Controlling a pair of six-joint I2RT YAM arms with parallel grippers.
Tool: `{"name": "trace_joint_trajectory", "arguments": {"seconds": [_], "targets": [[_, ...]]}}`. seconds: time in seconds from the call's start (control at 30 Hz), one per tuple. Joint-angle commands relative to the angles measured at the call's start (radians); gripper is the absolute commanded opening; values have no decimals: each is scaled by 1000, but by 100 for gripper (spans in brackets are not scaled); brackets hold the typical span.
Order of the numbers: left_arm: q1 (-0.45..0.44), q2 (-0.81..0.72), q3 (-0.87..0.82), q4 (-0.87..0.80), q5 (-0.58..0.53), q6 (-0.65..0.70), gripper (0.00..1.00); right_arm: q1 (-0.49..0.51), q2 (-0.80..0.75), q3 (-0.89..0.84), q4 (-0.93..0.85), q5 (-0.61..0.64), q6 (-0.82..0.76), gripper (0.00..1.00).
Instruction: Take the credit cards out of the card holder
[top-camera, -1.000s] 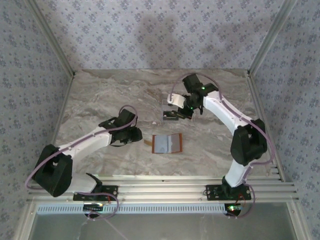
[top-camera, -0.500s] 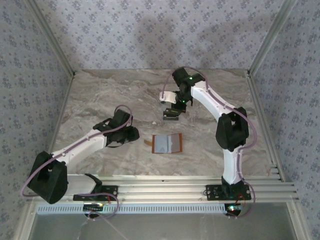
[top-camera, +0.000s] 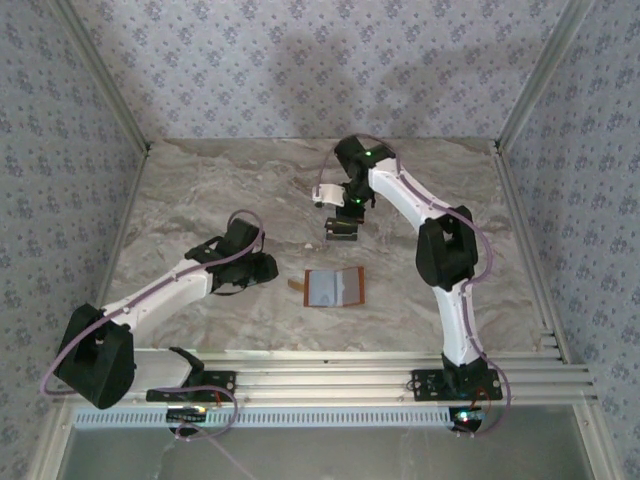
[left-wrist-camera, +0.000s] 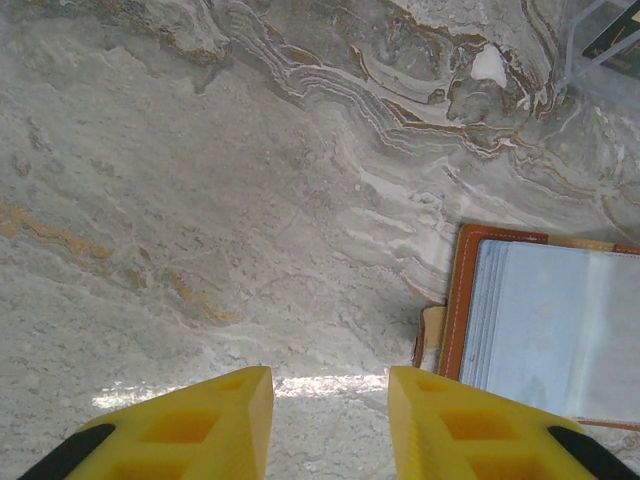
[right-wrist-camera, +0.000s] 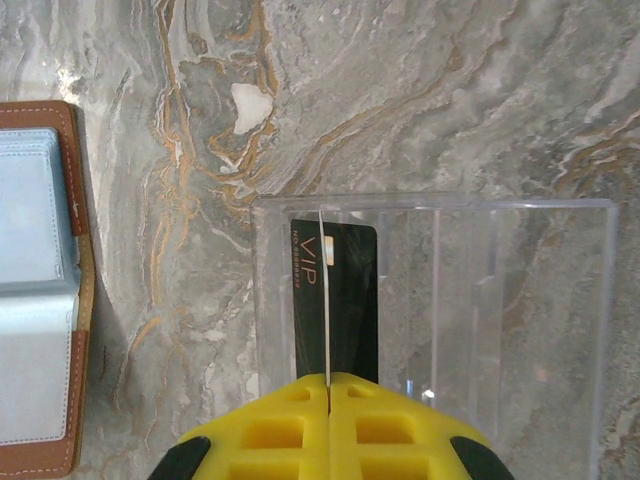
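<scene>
1. The right end effector (right-wrist-camera: 327, 385) hangs over a clear plastic tray (right-wrist-camera: 520, 300) on the marble desk (top-camera: 200, 190). Its yellow fingers are clenched together on what looks like a pale card (right-wrist-camera: 325, 290), seen edge-on as a thin line running out from the seam between them.
2. A dark card (right-wrist-camera: 350, 300) marked "VIP" lies flat inside the tray, at its left end as the right wrist camera sees it, directly under the pale edge.
3. The card holder (top-camera: 333, 287) lies open and flat on the desk, grey lining up and tan leather border showing. It sits nearer the arm bases than the tray and apart from it.
4. The left end effector (left-wrist-camera: 328, 385) hovers over bare marble just left of the card holder, released, with nothing between its yellow fingers.
</scene>
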Motion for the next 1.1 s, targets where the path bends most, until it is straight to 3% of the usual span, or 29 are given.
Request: {"name": "trace_joint_trajectory", "arguments": {"seconds": [0.0, 0.63, 0.83, 1.07], "targets": [[9, -24, 2, -33, 4, 0, 36, 7, 32, 36, -82, 27, -130, 0], [12, -30, -11, -27, 9, 0, 36, 13, 88, 33, -90, 60, -129, 0], [12, -40, -18, -29, 3, -4, 36, 15, 80, 31, -47, 79, -124, 17], [12, -44, -16, -29, 2, -4, 36, 13, 42, 6, 23, 107, -117, 22]]}}
